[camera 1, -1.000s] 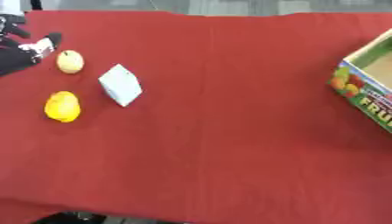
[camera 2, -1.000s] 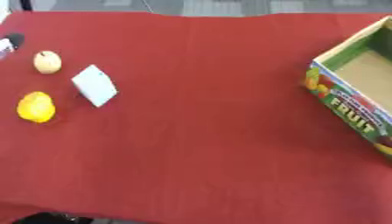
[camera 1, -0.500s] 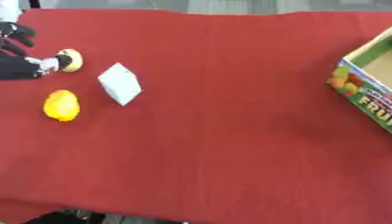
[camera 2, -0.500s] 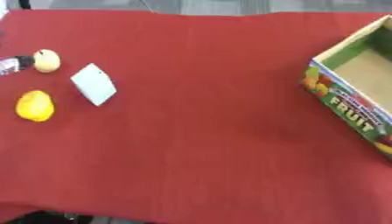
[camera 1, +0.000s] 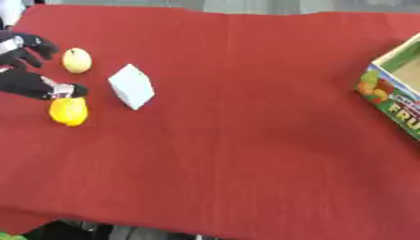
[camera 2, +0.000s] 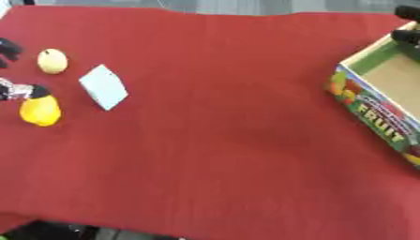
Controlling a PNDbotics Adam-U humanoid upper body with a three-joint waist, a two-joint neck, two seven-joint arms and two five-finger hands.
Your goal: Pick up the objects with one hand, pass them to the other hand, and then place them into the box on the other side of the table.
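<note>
A red cloth [camera 1: 246, 140] is seen covering the table. The left hand [camera 1: 29, 70] is seen at the 9 o'clock edge, black, fingers spread apart and relaxed, nothing held. One fingertip [camera 1: 75, 90] is placed right at the top of the yellow lemon-like fruit [camera 1: 68, 111], touching or just short of it; which cannot be told. Other fingers are seen up at about 10 o'clock, near the pale round fruit [camera 1: 77, 60] but apart from it. The pale fruit lies at 12 o'clock of the yellow one, both on the cloth. A white box-shaped block [camera 1: 132, 86] is lying tilted on the cloth just at 3 o'clock of the two fruits, apart from both.

The cardboard box [camera 2: 373, 110] with a "FRUIT" print on its side is placed at the 3 o'clock edge, well apart from the fruits; its inside appears bare as far as shown. At the 1 o'clock corner of the right eye view dark fingers of the right hand [camera 2: 408, 24] are visible above the box's far rim; whether they are curled or straight cannot be told.
</note>
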